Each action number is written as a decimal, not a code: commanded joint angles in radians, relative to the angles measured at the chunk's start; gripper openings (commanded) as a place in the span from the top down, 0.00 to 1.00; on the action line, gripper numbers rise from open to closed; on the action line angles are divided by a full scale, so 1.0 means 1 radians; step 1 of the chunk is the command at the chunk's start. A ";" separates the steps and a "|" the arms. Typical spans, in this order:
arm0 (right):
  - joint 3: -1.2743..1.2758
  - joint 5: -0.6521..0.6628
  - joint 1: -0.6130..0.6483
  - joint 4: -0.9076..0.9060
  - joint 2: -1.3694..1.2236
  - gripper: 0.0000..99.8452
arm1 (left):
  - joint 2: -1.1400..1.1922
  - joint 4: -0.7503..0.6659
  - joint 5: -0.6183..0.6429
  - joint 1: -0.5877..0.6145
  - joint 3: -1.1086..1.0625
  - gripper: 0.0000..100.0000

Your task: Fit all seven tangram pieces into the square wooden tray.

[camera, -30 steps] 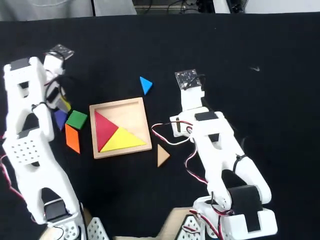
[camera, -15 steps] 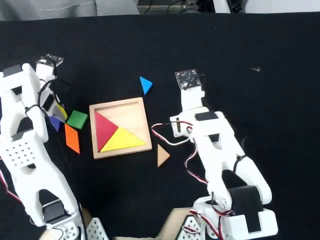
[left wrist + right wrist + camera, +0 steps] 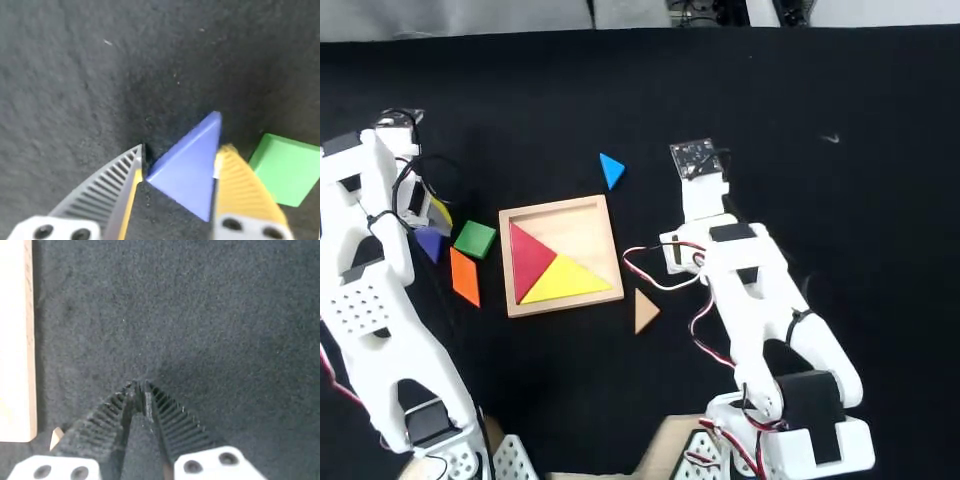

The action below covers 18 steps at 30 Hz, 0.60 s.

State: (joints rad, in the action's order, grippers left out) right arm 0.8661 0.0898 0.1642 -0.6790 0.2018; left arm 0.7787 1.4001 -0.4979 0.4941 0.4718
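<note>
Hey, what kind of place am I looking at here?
Probably a robotics lab bench: two white robot arms at a black cloth-covered table, a square wooden tray puzzle between them, the left gripper closing on a blue triangle.

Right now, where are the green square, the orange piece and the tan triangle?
green square (image 3: 474,239), high view, middle of its top face.
orange piece (image 3: 465,276), high view, middle of its top face.
tan triangle (image 3: 644,311), high view, middle of its top face.
</note>
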 commanded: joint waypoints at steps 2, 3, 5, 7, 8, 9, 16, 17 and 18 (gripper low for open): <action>-0.053 0.008 -0.008 -0.011 0.001 0.99 | -0.012 -0.008 0.018 0.013 -0.024 0.83; -0.051 0.008 -0.008 -0.011 0.001 0.99 | -0.012 -0.008 0.017 0.008 -0.024 0.83; -0.051 0.008 -0.008 -0.011 0.001 0.99 | -0.015 -0.005 -0.002 0.004 -0.027 0.83; -0.051 0.008 -0.008 -0.011 0.001 0.99 | -0.017 -0.003 -0.021 0.002 -0.022 0.83; -0.051 0.008 -0.008 -0.011 0.001 0.99 | -0.017 -0.003 -0.025 0.002 -0.018 0.83; -0.051 0.008 -0.008 -0.011 0.001 0.99 | -0.018 -0.003 -0.028 0.002 -0.015 0.83; -0.051 0.008 -0.008 -0.011 0.001 0.99 | -0.132 0.075 -0.040 0.008 0.016 0.83; -0.051 0.008 -0.008 -0.011 0.001 0.99 | -0.166 0.098 -0.023 0.016 0.028 0.82; -0.051 0.008 -0.008 -0.011 0.001 0.99 | -0.203 0.124 -0.002 0.028 0.035 0.80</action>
State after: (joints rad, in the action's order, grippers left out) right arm 0.8661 0.0898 0.1642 -0.6790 0.2018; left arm 0.7296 1.4477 -0.5271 0.4941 0.4488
